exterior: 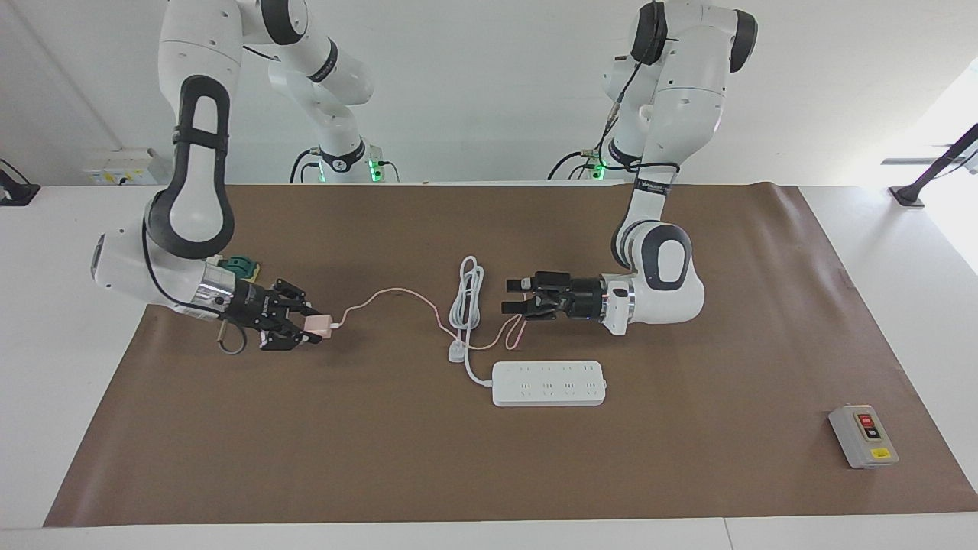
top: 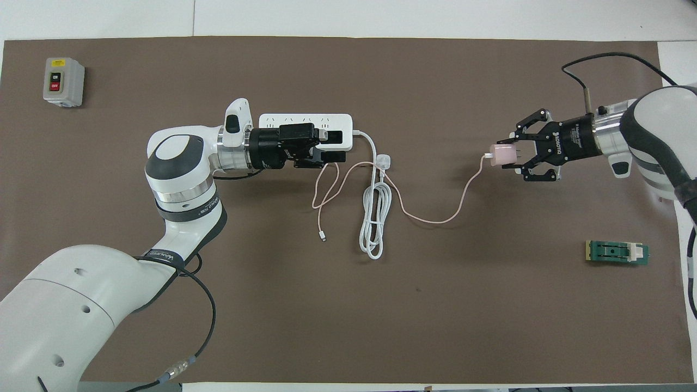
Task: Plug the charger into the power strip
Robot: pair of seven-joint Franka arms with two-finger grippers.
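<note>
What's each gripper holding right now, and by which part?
The right gripper holds the charger by its pink cube body, cable trailing free. The left gripper is open and holds nothing, up beside the power strip.
</note>
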